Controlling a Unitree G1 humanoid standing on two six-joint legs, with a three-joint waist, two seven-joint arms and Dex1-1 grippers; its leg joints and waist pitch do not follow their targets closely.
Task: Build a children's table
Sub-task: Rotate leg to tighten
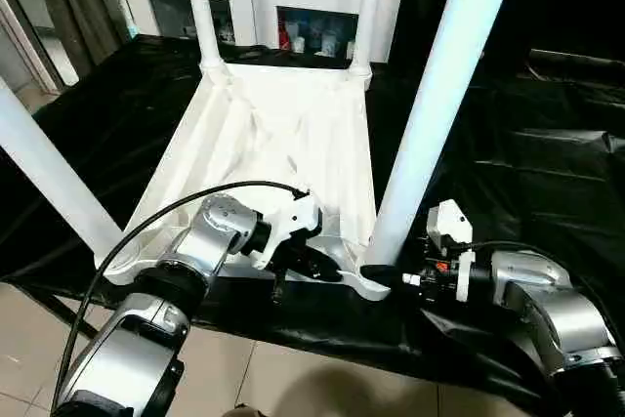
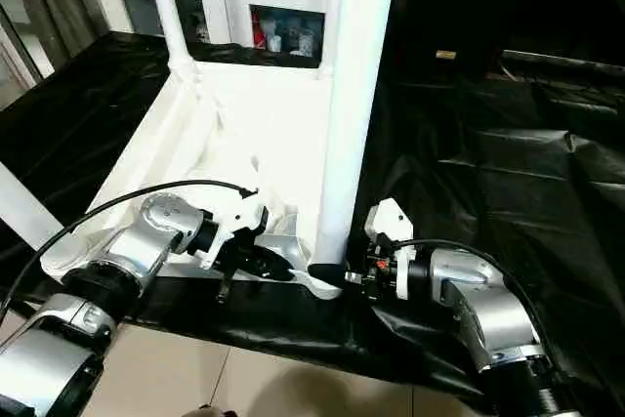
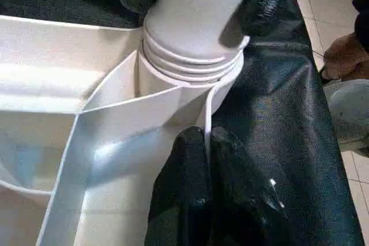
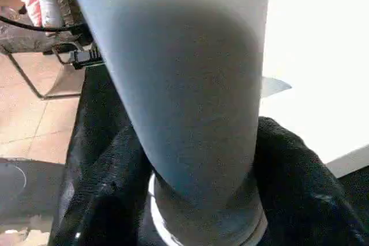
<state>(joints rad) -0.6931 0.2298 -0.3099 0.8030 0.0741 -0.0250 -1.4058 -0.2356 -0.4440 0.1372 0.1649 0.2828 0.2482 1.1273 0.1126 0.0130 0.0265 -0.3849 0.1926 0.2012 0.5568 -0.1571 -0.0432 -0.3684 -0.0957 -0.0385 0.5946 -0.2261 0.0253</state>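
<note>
I have the children's table [image 1: 293,134] upside down on the black-covered bench [image 1: 508,163], 4 legs up. My left hand [image 3: 206,159] pinches its thin rim; my right hand [image 4: 190,200] clasps the near-right leg [image 1: 439,95] low. Light, stiff, slick plastic: grip low.

White table [image 1: 293,134] (black sheet [image 1: 527,153])

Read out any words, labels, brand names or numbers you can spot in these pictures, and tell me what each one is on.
No text can be read.
Items behind the cabinet's glass doors: colourful packaging, too small to read.
Upturned table top, its legs, the black cloth, left gripper and right gripper: no lettering seen.
</note>
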